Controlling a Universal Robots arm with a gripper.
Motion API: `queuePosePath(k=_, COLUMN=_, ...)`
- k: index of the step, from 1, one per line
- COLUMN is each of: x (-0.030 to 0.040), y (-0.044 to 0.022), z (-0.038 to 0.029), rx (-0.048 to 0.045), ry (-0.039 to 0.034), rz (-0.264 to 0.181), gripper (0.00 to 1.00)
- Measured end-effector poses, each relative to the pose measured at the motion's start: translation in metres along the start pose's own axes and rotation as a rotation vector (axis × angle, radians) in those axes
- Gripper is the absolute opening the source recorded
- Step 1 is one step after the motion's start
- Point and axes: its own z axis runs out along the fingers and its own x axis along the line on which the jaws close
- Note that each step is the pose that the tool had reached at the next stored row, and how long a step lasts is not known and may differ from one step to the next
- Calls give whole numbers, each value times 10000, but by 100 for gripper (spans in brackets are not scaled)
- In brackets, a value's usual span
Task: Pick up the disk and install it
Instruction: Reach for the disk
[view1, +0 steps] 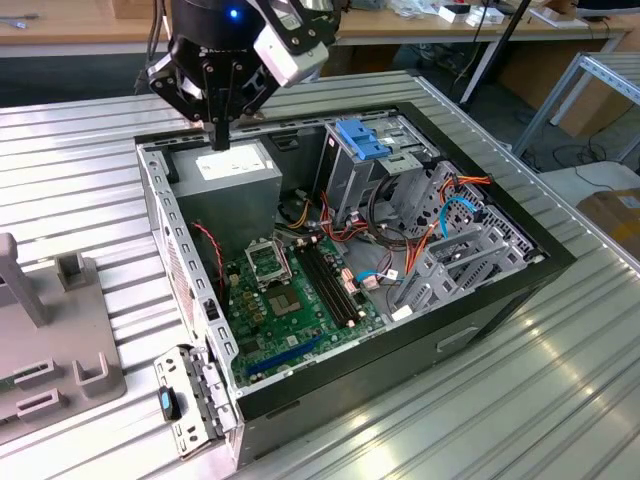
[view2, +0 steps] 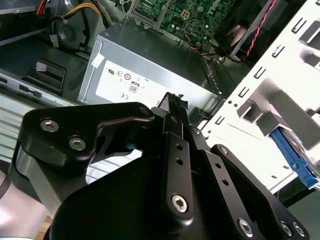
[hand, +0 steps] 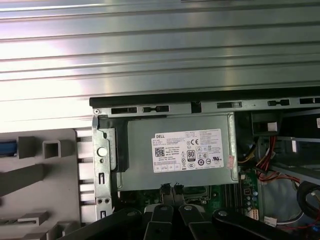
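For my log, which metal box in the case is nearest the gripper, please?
The white-labelled power supply box, right under the gripper; the blue-latched drive cage stands further off.

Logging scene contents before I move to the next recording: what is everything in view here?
computer case: 1, black, open, lying on the table
table: 1, silver, ribbed, under the case
power supply: 1, grey with a white label, in a case corner
motherboard: 1, green, on the case floor
cage latch: 1, blue, on the grey drive cage
cables: several, orange, red and blue, around the cage
fixture: 1, grey, at the exterior view's left of the case
disk: 1, blue rail edge showing, in the fixture
end effector: 1, black, shut, empty, above the power supply
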Motion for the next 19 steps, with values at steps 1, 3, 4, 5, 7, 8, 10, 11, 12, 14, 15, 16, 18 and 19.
queuePosePath(k=1, x=13, y=-1, z=0, rx=0, ry=0, rz=0, gripper=11)
queuePosePath(k=3, x=33, y=-2, z=0, rx=-1, ry=-1, rz=1, gripper=11)
queuePosePath(k=4, x=39, y=-3, z=-1, rx=0, ry=0, rz=1, gripper=11)
queuePosePath(k=5, x=48, y=-3, z=-1, rx=0, ry=0, rz=1, gripper=11)
queuePosePath(k=7, x=80, y=-6, z=-2, rx=0, ry=-1, rz=1, gripper=11)
queuePosePath(k=8, x=100, y=-7, z=-2, rx=-1, ry=-1, rz=1, gripper=11)
queuePosePath(k=10, x=132, y=-10, z=-3, rx=-1, ry=-1, rz=1, gripper=11)
queuePosePath(k=11, x=144, y=-11, z=-4, rx=-1, ry=0, rz=0, gripper=11)
queuePosePath(k=12, x=158, y=-12, z=-4, rx=0, ry=0, rz=0, gripper=11)
queuePosePath(k=14, x=194, y=-14, z=-5, rx=0, ry=0, rz=1, gripper=11)
queuePosePath(k=15, x=204, y=-15, z=-5, rx=-1, ry=-1, rz=1, gripper=11)
queuePosePath(k=16, x=209, y=-16, z=-6, rx=0, ry=0, rz=1, gripper=11)
queuePosePath(k=18, x=225, y=-17, z=-6, rx=-1, ry=0, rz=1, gripper=11)
queuePosePath(k=19, x=231, y=-17, z=-6, rx=0, ry=0, rz=1, gripper=11)
